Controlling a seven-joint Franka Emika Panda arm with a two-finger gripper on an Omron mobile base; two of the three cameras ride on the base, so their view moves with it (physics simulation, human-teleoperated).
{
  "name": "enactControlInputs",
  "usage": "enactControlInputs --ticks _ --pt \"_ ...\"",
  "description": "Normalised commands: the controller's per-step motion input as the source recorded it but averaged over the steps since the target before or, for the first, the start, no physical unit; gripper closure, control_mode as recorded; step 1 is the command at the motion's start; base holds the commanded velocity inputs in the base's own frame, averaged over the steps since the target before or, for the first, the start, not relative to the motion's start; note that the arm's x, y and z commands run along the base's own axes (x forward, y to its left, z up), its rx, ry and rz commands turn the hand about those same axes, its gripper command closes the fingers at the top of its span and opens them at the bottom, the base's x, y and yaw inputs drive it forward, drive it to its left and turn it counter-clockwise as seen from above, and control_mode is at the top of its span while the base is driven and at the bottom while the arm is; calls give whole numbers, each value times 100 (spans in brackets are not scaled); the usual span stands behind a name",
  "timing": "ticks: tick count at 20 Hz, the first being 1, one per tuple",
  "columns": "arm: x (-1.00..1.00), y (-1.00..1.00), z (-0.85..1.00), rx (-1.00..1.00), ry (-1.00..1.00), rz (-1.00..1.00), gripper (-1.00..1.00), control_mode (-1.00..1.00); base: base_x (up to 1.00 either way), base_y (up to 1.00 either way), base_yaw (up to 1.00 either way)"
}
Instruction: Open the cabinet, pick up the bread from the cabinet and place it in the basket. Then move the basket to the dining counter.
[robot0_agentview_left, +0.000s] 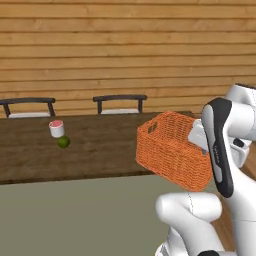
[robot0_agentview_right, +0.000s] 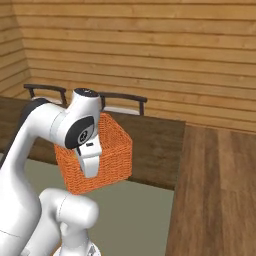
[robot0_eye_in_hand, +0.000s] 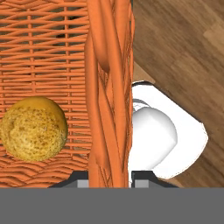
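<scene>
Far to the left of the pincer (robot0_eye_in_hand: 110, 177), on the dark wood worktop (robot0_agentview_left: 100, 150) of the dining counter, stand a small white cup with a pink top (robot0_agentview_left: 56, 128) and a green ball (robot0_agentview_left: 63, 142), the ball just in front of the cup. Behind the worktop, against the plank wall (robot0_agentview_left: 125, 45), two dark chairs (robot0_agentview_left: 120, 103) show their backrests.

Nearer the pincer, the orange wicker basket (robot0_agentview_left: 170, 150) hangs tilted above the front edge of the worktop, clear of its surface as far as the base views show. In the hand view the bread (robot0_eye_in_hand: 33, 127), a rounded golden lump, lies inside the basket on its woven floor, just left of the pincer and on the inner side of the rim.

The pincer itself stands narrow, closed on the basket's thick braided rim (robot0_eye_in_hand: 109, 87), one finger tip (robot0_eye_in_hand: 81, 180) inside the wall and the other outside (the rim runs straight up between them).

Right of the pincer lies the wood plank floor (robot0_eye_in_hand: 183, 48), seen well below the hand.
</scene>
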Motion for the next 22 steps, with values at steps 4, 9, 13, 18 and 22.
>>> enactControlInputs --ticks 4,9,13,18,22 --pt "0 0 0 0 0 0 100 100 53 4 0" --pt "0 0 0 0 0 0 100 100 43 1 0" --pt "0 0 0 0 0 0 100 100 58 8 0" --pt "50 7 0 0 0 0 100 -100 11 2 0" --pt "86 9 0 0 0 0 100 -100 0 0 0"
